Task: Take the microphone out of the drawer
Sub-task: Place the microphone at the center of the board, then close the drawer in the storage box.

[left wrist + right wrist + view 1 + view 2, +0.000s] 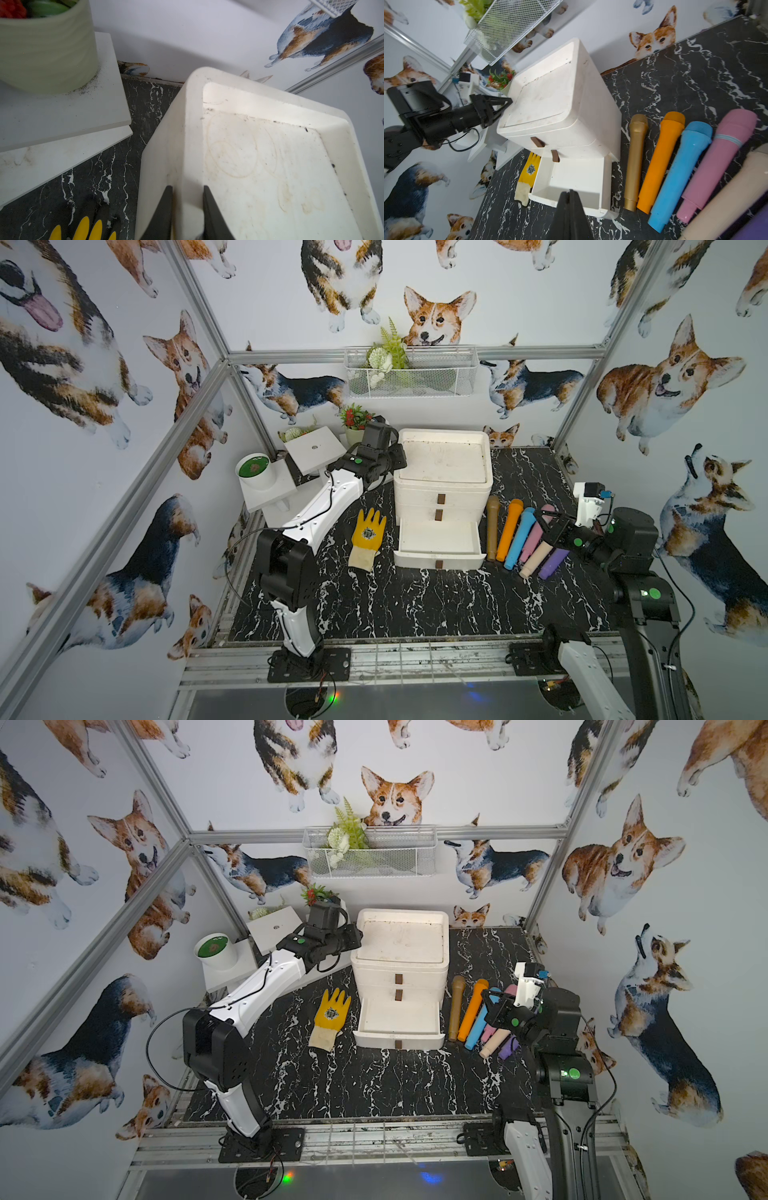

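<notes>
The pulled-out bottom drawer (439, 561) of the white plastic three-drawer cabinet (442, 495) looks empty to me in both top views. The right wrist view shows bare white floor in it too, though the bit tucked under the cabinet is hidden.

All the mics are out on the black marble-look tabletop (415, 605), lying side by side just beside the cabinet on the right arm's side. There's a gold plastic toy microphone (492, 531), then an orange microphone (510, 531), a blue microphone (519, 537), a pink microphone (718, 160), a beige microphone (538, 558) and a purple microphone (555, 563). No idea which one is "the" mic.

The right gripper (570, 192) is pinched fully together with nothing in it. It hangs over the row around the pink and beige ones and isn't touching any, as far as I can tell. The left gripper (188, 189) sits narrow, its fingers clamped either side of the cabinet's top rim, so it's bracing the thing. A yellow rubber work glove (367, 533) lies flat on the other side of the cabinet and plays no part here.

My read is that the take-out step is basically done and this is the wrap-up. The next move just calls for bringing the right arm over to the open drawer without nudging the row, while the left one keeps hold of the rim so the cabinet doesn't shift.
</notes>
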Available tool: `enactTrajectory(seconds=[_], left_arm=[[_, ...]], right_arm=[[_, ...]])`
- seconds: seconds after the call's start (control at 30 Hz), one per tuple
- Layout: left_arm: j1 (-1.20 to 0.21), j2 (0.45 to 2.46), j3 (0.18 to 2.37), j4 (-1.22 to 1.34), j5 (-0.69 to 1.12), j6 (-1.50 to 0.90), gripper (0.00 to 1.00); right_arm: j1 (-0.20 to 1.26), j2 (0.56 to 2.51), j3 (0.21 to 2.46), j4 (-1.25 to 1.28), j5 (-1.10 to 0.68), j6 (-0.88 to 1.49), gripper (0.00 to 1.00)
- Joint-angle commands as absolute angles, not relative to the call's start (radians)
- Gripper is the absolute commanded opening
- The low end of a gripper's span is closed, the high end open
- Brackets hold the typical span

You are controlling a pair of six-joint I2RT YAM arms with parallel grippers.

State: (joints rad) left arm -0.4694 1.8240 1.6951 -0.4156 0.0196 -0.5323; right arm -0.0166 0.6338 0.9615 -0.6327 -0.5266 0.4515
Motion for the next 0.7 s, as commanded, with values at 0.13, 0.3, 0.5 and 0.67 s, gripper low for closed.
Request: enactTrajectory(seconds=[0.13,0.3,0.5,0.67], left_arm=[[-0.460,1.854,1.683,-0.638,0.018,-0.621,0.17],[-0.460,1.851,1.685,-0.641,0.015,-0.623,0.17],[-0.460,1.851,1.690,-0.649,0.012,-0.621,0.17],[-0.460,1.852,1.698,-0.653,0.011,-0.618,0.17]], right_arm=[[0.254,0.673,1.004,-0.608,-0.466,0.427,0.00],[0.496,0.775,1.040,-0.640,-0.361,0.343,0.00],[0.784,0.948,1.076,-0.693,-0.206,0.236,0.00],[0.934,1.074,1.068,-0.706,-0.127,0.180,0.00]])
